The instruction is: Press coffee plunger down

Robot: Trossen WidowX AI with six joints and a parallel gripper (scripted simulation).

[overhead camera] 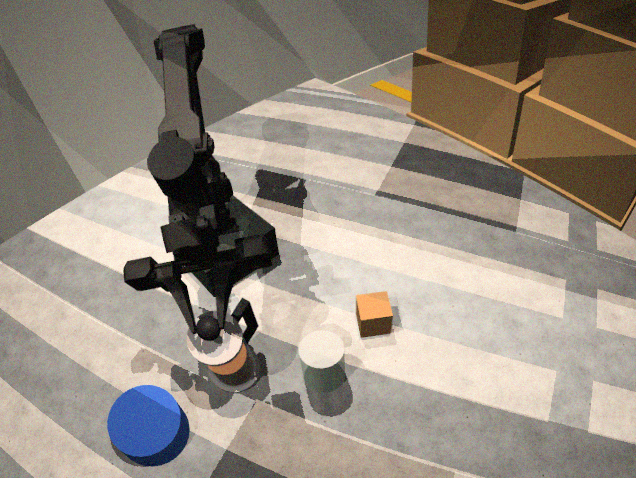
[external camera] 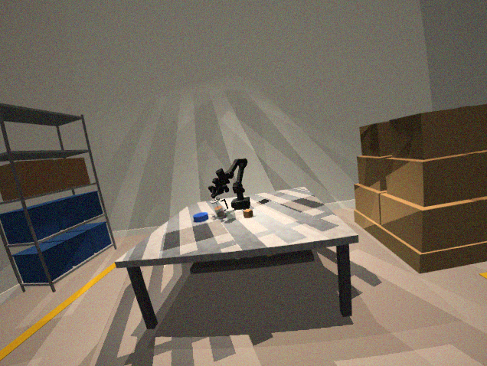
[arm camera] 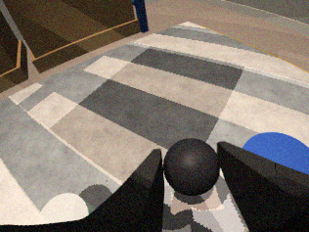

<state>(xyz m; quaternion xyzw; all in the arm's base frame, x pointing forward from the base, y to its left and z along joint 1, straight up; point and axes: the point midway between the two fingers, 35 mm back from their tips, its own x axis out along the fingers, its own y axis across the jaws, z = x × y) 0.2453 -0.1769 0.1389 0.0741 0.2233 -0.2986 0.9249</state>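
The coffee press (overhead camera: 229,363) (external camera: 218,211) stands upright on the table, a clear cylinder with a light lid, an orange-brown band inside and a black handle (overhead camera: 248,317) on its right side. The black round plunger knob (overhead camera: 208,327) (arm camera: 191,166) sits just above the lid in the top view, with little or no rod showing. My gripper (overhead camera: 209,328) (arm camera: 189,152) points down from above and is shut on the knob, one finger at each side. The lower part of the rod is hidden behind the knob in the wrist view.
A blue disc (overhead camera: 143,421) (external camera: 201,217) (arm camera: 279,148) lies left of the press. A pale-topped green cylinder (overhead camera: 322,370) stands close on its right, with an orange block (overhead camera: 374,308) (external camera: 247,213) farther right. Stacked boxes (overhead camera: 462,102) (external camera: 393,196) stand beyond the table.
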